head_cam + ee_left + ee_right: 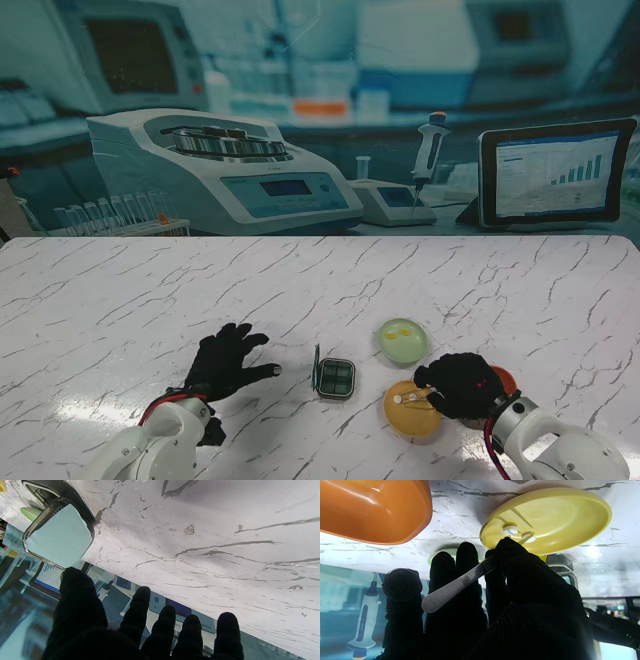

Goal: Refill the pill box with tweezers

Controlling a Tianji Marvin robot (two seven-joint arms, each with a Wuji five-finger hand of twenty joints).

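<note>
A small dark green pill box (335, 378) with its lid (58, 536) standing open sits mid-table, near me. To its right lie a yellow-orange dish (410, 410) holding white pills (510, 529) and a pale green dish (402, 339) with yellow pills. My right hand (462, 385) is shut on metal tweezers (456, 585), whose tips reach into the yellow dish (560, 517) by the white pills. My left hand (228, 362) hovers above the table left of the pill box, fingers spread, holding nothing.
A red-orange dish (503, 378) lies just behind my right hand, seen large in the right wrist view (375, 510). A lab backdrop with printed instruments and a tablet stands along the far table edge.
</note>
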